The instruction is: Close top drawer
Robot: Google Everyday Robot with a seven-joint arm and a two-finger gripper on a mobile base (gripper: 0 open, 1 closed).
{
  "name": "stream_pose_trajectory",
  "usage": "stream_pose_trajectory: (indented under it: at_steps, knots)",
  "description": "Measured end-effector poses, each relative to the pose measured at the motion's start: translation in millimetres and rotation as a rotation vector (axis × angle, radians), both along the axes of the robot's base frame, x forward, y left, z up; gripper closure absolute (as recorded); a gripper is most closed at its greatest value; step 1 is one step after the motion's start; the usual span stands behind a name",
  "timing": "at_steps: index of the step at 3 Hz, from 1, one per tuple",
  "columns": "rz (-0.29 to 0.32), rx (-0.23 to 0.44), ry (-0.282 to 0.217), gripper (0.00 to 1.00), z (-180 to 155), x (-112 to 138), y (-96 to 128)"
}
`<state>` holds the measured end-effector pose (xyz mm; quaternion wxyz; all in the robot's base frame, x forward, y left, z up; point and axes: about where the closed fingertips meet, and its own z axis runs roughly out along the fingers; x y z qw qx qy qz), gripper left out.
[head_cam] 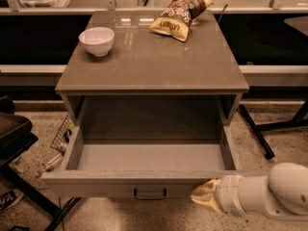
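The top drawer [144, 183] is a wide grey drawer pulled far out of the cabinet, its pale grey inside empty. A small dark loop handle [149, 194] sits at the centre of its flat front panel. My gripper [204, 196] reaches in from the lower right on a white arm. Its yellowish tip is against the right part of the drawer's front panel, to the right of the handle.
The cabinet top [154, 64] carries a white bowl [96, 40] at the left and a chip bag [180, 13] at the back. A dark chair [14, 134] stands at the left. Black table legs [257, 134] cross the floor at the right.
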<state>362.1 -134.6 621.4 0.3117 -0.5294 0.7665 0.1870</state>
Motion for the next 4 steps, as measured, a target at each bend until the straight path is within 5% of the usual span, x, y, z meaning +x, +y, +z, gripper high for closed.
stream_pose_trajectory:
  at_steps: [1,3,4]
  knots:
    - [0.038,0.016,-0.022,1.0,-6.8,39.0,29.4]
    - [0.064,0.015,-0.082,1.0,6.7,96.9,54.1]
    - [0.063,0.014,-0.083,1.0,6.7,98.8,52.9]
